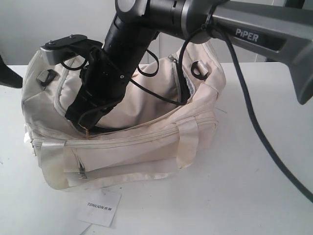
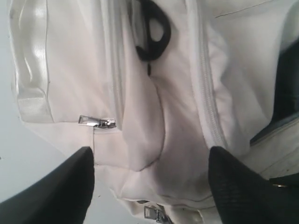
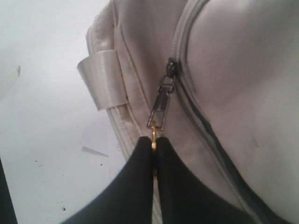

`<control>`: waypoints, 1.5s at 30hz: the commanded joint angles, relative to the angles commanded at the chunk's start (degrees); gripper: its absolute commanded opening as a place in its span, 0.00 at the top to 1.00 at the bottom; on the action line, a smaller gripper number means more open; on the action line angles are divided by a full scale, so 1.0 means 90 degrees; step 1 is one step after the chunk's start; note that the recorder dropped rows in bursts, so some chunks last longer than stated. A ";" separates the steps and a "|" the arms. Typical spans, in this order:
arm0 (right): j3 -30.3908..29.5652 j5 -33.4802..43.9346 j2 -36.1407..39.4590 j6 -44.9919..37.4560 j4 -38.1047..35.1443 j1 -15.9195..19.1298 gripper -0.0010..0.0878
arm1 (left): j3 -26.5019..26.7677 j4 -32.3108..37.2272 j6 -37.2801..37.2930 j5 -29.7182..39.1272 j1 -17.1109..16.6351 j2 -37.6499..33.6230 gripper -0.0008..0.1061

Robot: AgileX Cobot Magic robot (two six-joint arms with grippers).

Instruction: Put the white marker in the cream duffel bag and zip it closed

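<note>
The cream duffel bag [image 1: 146, 142] lies on the white table, and its top flap gapes dark at the right end [image 1: 185, 90]. My right arm reaches across it to the left part of the top zip. There my right gripper [image 1: 86, 129] [image 3: 153, 140] is shut on the thin orange-brown cord on the metal zip pull [image 3: 161, 109]. Past the slider, a dark open slit runs along the zip [image 3: 219, 158]. My left gripper [image 2: 149, 184] is open, one black finger [image 2: 60, 186] on each side of the bag's end fabric [image 2: 177, 140]; I cannot tell whether they touch it. The white marker is hidden.
A white paper tag [image 1: 99, 207] lies on the table in front of the bag. The front pocket's zip pull [image 1: 82, 171] hangs at the bag's left front. Black strap clips [image 1: 199, 68] [image 2: 152, 35] sit on the bag's ends. A black cable [image 1: 264, 137] trails from the right arm.
</note>
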State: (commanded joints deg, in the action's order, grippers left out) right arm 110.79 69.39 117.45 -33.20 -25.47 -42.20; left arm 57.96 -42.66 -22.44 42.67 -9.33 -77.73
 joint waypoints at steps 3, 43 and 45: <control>0.0000 -0.0029 0.0000 0.0000 0.0000 0.0000 0.99 | -0.0228 -0.0297 -0.0414 -0.0196 0.0223 0.0000 0.33; 0.0000 -0.0054 0.0000 -0.0014 0.0049 0.0000 0.99 | -0.0394 -0.1527 -0.2083 -0.0969 0.0611 -0.0579 0.99; 0.0000 -0.0054 0.0000 -0.0014 0.0049 0.0000 0.99 | -0.0394 -0.1531 -0.2201 -0.0969 0.0611 -0.0579 0.99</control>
State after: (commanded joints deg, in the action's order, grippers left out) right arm 110.79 68.90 117.45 -33.33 -25.02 -42.20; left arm 54.42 -56.44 -42.25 33.95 -3.83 -82.94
